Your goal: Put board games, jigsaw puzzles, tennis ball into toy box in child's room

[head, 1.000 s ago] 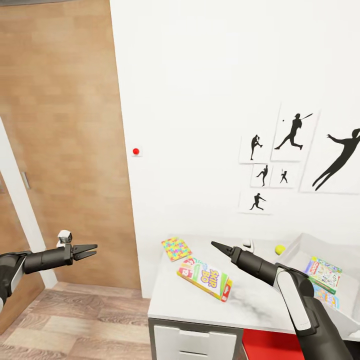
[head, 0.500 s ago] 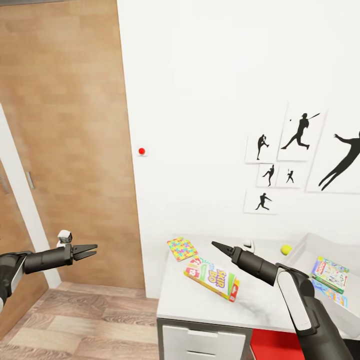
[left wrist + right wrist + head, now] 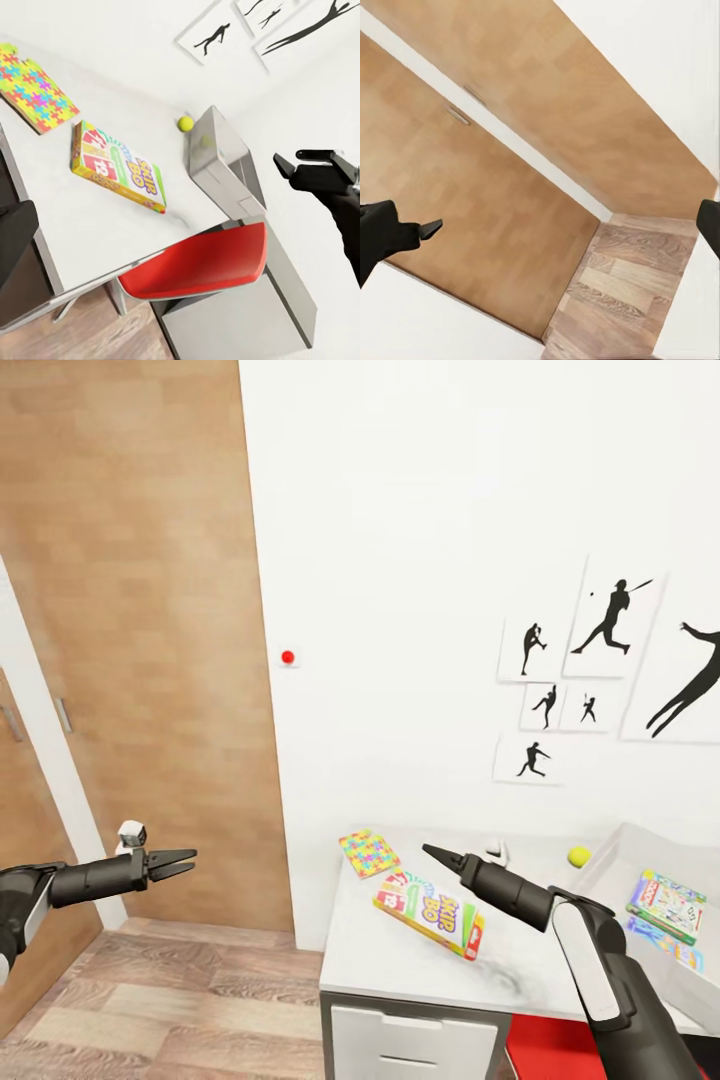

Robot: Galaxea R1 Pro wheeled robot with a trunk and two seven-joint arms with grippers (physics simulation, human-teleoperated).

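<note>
Both claws (empty) unchanged; SKIP-BO box (image 3: 432, 912) merely shifted with camera.

Left arm (image 3: 70, 880): matte black tubular forearm, white shell panel at 9 o'clock edge of head view, small white-grey cube module on top near wrist. Left gripper (image 3: 178, 861): two slim black tapered jaws. Right arm (image 3: 590, 960): black links, long white rounded panel; right gripper (image 3: 432, 852) black, pointed.

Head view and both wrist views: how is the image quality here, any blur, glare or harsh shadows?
Head view: sharp, evenly lit, the white wall nearly shadowless; the SKIP-BO box lettering is legible. Left wrist view: crisp but tilted, with a soft shadow under the red chair seat and the right gripper dark at the edge. Right wrist view: soft, blurry wood grain on the wooden doors, no glare.
</note>
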